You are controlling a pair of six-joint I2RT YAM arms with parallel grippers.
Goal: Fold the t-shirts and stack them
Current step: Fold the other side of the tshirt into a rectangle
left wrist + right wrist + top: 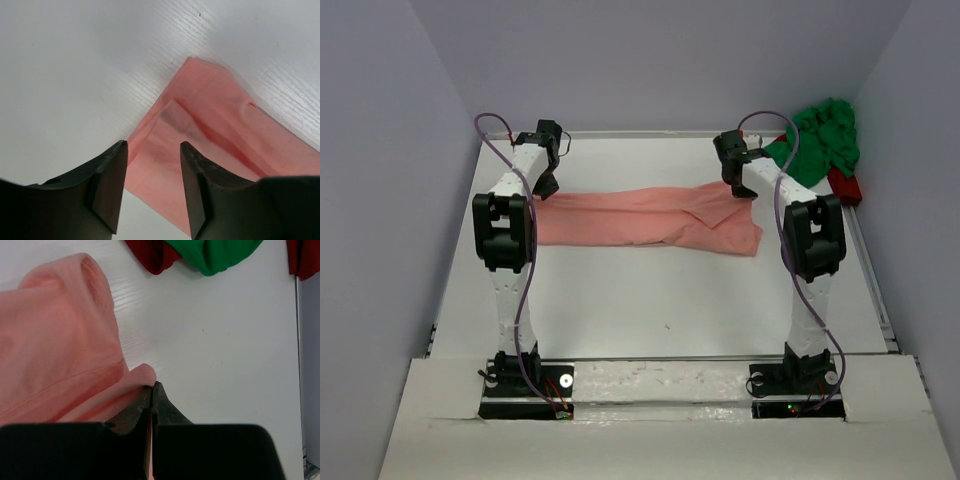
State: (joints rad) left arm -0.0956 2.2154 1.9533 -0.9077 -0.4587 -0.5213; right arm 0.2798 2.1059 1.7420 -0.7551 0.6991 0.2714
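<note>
The salmon pink t-shirt [640, 215] lies as a long folded strip across the middle of the table. My left gripper [545, 185] hangs open just above the strip's left end, and in the left wrist view the pink cloth [220, 120] shows below and between the spread fingers [152, 145], not pinched. At the strip's right end my right gripper [742, 190] is shut on an edge of the pink t-shirt [60, 340], with a fold of cloth pinched at the tips [152, 385]. The bright green t-shirt [825, 135] sits crumpled in the back right corner.
A dark red cloth [845, 185] lies beside and under the green t-shirt [215, 255], its red edge [150, 255] showing in the right wrist view. White walls enclose the table on three sides. A raised rim [875, 290] runs along the right edge.
</note>
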